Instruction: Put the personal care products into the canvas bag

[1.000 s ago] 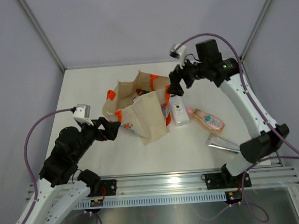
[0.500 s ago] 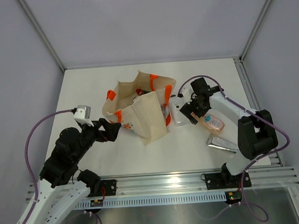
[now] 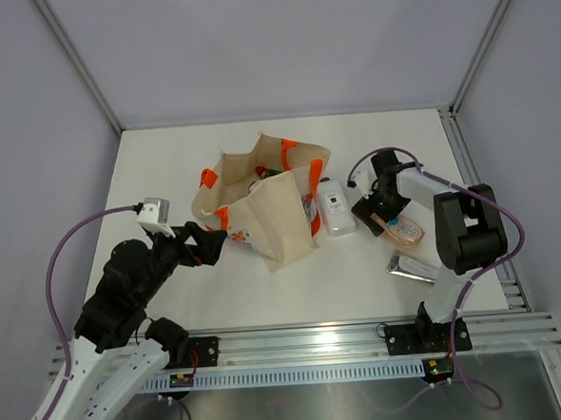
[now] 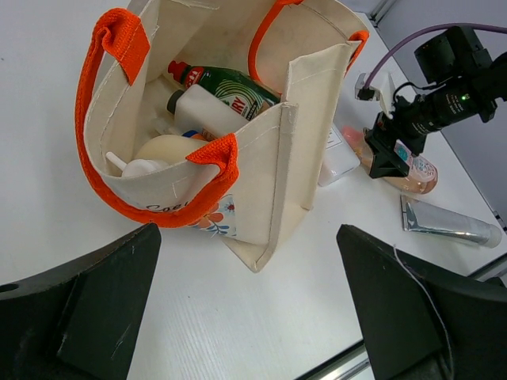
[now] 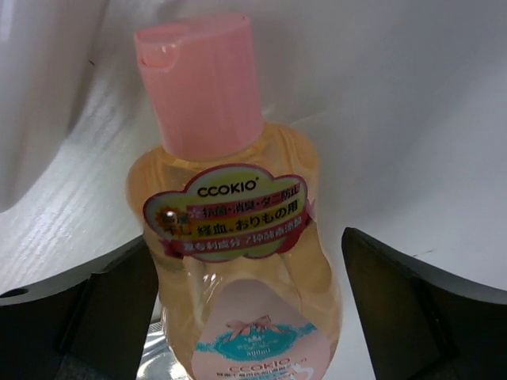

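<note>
1. Over the last second the right end effector (image 3: pixel 377 207) came down from a raised position near the far corner of the canvas bag (image 3: pixel 276 210) to worktop (image 3: pixel 164 179) level.
2. It then stood over the cap end of the pink bottle (image 5: pixel 238 237). The wrist view showed the bottle lying flat, directly ahead of and between the fingers.
3. The right end effector's jaws were spread wide, one finger on each side of the bottle body. No contact could be confirmed.
4. The left end effector (image 3: pixel 209 245) had not moved. It was also wide and empty, with the bag's printed side just ahead of it.
5. The bag stood open beyond the left end effector and already held several bottles.
6. The white flat bottle (image 3: pixel 335 207) lay between the right end effector and the bag. The silver tube (image 3: pixel 416 268) lay on the near side of the right end effector.
7. Assessment: the descent indicated a grasp of the pink bottle was about to begin. Three items remained outside the bag.
</note>
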Motion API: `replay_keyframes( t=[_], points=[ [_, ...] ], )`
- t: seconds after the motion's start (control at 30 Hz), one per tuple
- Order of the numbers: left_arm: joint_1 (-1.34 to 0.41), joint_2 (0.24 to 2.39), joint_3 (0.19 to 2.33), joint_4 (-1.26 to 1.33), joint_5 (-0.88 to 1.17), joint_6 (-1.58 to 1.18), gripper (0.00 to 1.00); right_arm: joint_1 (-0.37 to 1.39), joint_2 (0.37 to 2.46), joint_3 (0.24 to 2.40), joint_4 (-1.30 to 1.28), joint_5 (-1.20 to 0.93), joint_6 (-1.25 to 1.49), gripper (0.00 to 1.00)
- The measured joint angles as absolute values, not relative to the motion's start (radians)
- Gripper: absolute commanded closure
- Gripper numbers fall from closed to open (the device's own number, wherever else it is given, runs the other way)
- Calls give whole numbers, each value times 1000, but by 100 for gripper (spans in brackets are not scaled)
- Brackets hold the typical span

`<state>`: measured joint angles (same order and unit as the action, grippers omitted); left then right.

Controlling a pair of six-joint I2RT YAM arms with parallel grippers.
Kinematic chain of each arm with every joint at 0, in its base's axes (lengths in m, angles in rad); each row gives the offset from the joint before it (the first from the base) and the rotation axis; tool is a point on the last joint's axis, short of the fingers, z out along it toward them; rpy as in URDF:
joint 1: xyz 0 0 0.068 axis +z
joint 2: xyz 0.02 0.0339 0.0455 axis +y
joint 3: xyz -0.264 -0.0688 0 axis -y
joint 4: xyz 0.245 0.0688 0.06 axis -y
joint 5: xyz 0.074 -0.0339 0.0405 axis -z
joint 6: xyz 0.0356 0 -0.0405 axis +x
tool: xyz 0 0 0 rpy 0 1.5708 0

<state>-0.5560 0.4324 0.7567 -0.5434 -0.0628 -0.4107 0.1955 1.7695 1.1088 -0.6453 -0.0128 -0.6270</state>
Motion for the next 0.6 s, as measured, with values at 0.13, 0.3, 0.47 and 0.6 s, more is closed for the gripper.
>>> replay_keyframes(
  t=[0.13, 0.3, 0.47, 0.6],
  points=[
    [-556, 436, 757, -543, -63, -411, 1, 149, 1812, 1141, -683, -68, -651, 9],
    [-556, 436, 756, -543, -63, -411, 1, 134, 1819, 1155, -703, -122, -664, 54],
    [-556, 436, 756, -543, -63, -411, 1, 125, 1778, 1156, -716, -175, -648, 86],
    [-556, 436, 756, -543, -64, -411, 1, 124, 1662, 1171, -767, -249, -624, 100]
  ],
)
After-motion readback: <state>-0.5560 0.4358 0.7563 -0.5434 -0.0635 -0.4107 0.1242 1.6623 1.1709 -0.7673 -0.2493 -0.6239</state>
